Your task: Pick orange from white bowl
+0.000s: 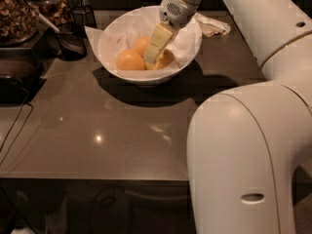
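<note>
Reaching down from the top of the frame, the robot's gripper (153,57) sits inside the white bowl (146,76) at upper centre, its pale-yellow tip low among 3 oranges. The approach appears done: the tool is at fruit level, touching or just beside the right-hand orange (165,58), which is probably the target, though contact is hard to confirm from this angle. Whether the gripper is wide, narrow or already clamped cannot be told. The lift is not yet done, as all 3 fruits lie in the bowl. A secure grasp and a clean rise past the rim remain.

The right-hand orange is round and smooth, deep amber, and half hidden behind the tool. A paler left orange (129,60) sits near it and a rear orange (142,45) is tucked just behind. All rest on crinkled white paper (113,39) lining the glossy bowl, which stands on a dark counter (97,130).
</note>
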### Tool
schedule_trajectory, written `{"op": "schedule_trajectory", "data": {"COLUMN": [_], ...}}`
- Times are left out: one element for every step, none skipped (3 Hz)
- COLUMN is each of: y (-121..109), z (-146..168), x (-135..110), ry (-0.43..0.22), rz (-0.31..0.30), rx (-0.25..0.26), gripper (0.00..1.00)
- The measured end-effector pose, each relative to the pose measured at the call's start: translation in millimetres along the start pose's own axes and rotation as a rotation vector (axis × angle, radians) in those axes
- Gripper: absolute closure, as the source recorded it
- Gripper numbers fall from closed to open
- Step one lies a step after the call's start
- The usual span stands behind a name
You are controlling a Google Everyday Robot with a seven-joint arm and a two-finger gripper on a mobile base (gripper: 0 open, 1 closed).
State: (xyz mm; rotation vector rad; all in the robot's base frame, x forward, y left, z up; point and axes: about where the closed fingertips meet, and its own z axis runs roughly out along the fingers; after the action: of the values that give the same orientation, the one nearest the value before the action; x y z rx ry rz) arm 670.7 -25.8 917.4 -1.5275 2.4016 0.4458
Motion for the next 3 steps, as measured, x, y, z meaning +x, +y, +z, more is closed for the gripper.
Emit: {"op": "schedule_trajectory", "data": {"y": [-2.9, -5.7, -3.9], "z": [8.5, 14.7, 23.9], "x": [-2.5, -0.4, -0.9], "ry": [0.008, 0.017, 0.03], "rz": [0.0, 0.007, 0.001], "rx": [-0.011, -0.017, -0.034], "gripper": [0.22, 0.22, 0.21]}}
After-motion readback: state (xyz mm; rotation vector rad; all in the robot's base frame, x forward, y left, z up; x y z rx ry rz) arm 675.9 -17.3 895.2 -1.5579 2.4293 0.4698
